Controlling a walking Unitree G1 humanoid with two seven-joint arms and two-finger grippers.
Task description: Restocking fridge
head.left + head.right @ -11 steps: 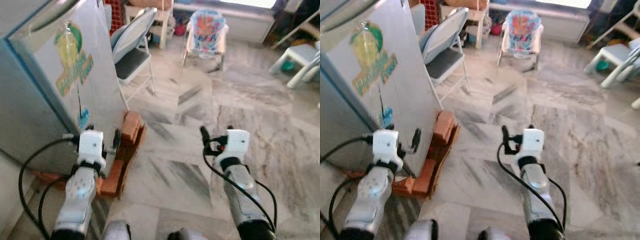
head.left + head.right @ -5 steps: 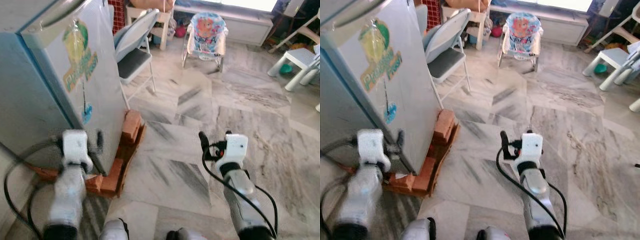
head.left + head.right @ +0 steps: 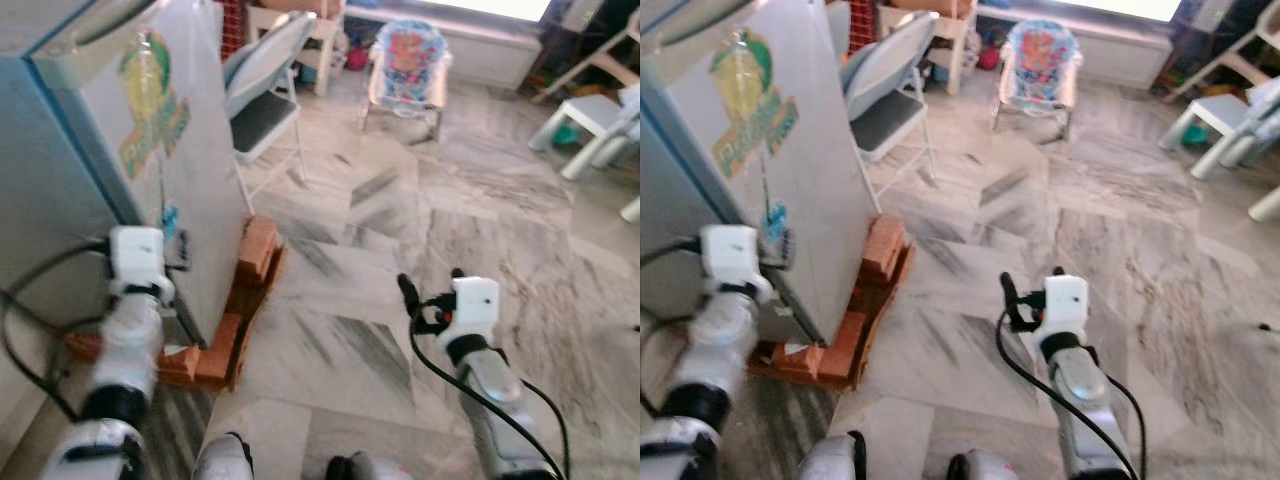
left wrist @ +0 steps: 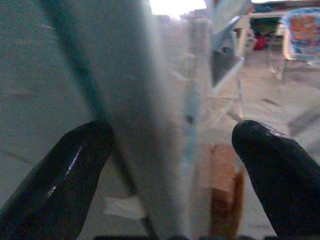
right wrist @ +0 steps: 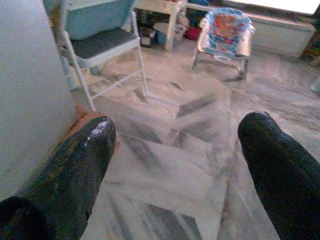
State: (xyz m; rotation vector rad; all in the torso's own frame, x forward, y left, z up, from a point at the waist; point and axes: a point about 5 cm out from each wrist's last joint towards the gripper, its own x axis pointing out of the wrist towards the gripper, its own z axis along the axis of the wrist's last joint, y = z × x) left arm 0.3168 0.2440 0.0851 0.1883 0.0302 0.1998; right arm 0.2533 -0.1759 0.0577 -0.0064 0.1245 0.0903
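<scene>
A tall grey fridge with a green sticker stands on red bricks. The left gripper, fingers spread, straddles its corner edge. The right gripper, also spread, hovers well apart over marble floor.

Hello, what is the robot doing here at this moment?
The robot stands beside a closed fridge that rests on bricks. Its left gripper is open and raised to the fridge's corner edge, fingers on either side of it. The right gripper is open and empty, held over the marble floor.
</scene>
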